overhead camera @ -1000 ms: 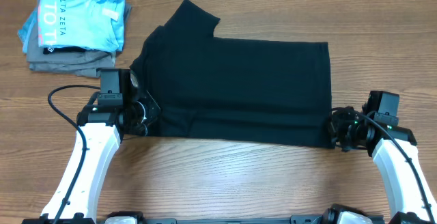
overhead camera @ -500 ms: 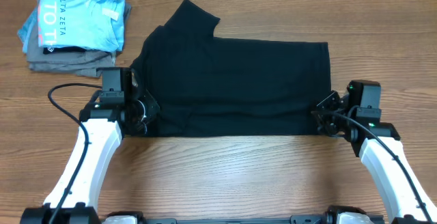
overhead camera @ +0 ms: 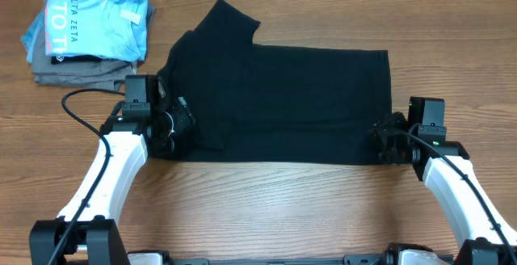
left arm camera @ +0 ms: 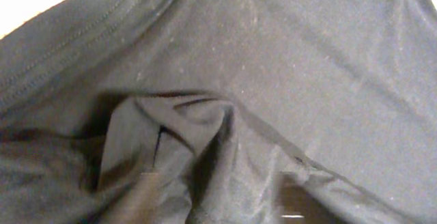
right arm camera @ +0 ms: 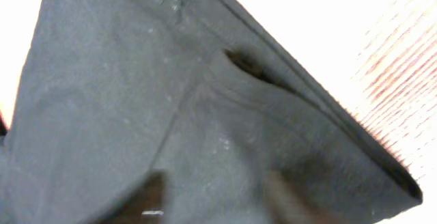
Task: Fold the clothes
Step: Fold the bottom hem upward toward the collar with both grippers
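Overhead, a black shirt [overhead camera: 283,103] lies spread on the table [overhead camera: 266,208], one sleeve pointing to the far side. The left gripper [overhead camera: 178,122] rests on its left edge, the right gripper [overhead camera: 386,141] at its near right corner. Wrist views show both pairs of jaws parted over fabric, clamping nothing; a small ruck rises between the left fingers [left arm camera: 143,197].

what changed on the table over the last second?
Both arms moved away from the robot: the left gripper slightly, the right gripper further and inward, drawing the black T-shirt near edge with them. Both grippers now look open, apparently letting go. The folded stack at far left is unchanged.
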Robot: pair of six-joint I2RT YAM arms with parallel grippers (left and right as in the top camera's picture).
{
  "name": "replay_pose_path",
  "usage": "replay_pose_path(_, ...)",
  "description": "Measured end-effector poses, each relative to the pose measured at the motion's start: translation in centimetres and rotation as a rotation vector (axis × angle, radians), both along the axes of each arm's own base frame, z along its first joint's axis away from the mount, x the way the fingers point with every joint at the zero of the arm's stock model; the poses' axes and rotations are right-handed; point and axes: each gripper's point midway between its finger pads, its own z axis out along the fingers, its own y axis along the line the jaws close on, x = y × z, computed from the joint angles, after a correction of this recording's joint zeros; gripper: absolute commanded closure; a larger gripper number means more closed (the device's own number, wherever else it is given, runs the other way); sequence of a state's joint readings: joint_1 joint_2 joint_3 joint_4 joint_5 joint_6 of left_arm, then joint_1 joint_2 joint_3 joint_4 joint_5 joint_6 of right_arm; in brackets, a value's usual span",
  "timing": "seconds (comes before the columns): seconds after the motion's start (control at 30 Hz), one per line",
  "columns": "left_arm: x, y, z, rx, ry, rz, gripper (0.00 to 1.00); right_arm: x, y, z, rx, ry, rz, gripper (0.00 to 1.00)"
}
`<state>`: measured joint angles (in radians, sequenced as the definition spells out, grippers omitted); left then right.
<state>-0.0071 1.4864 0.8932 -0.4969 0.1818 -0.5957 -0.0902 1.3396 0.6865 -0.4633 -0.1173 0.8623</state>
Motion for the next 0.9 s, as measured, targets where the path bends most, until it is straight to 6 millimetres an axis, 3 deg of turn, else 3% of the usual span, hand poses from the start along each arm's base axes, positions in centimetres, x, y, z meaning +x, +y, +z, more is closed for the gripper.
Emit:
replay_pose_path(0.1, -0.5, 0.0, 0.1, 0.016, 0.027, -0.032, 0.11, -0.1, -0.3, -0.1, -0.021, 0.010, 0.003, 0.01)
replay_pose_path(0.23, -1.8, 0.0, 1.7, 0.030, 0.111, -0.066, 0.06, -0.9, -0.4, 0.7, -0.030, 0.072, 0.008, 0.00)
replay_pose_path(0.43, -4.2, 0.0, 4.4, 0.038, 0.234, -0.100, 0.00, 0.5, 0.0, 5.2, -0.015, 0.061, 0.042, 0.00)
replay_pose_path(0.53, -6.2, -0.4, 3.8, 0.033, 0.317, -0.109, 0.00, 1.1, 1.0, 6.5, 0.028, 0.031, 0.097, 0.00)
replay_pose_path(0.7, -8.1, -2.3, 1.4, 0.001, 0.401, -0.104, 0.00, 0.1, 2.2, 6.3, 0.079, 0.064, 0.139, 0.00)
replay_pose_path(0.9, -6.8, -3.3, -0.4, -0.041, 0.384, -0.015, 0.00, -0.7, 2.6, 6.0, 0.101, 0.098, 0.154, 0.00)
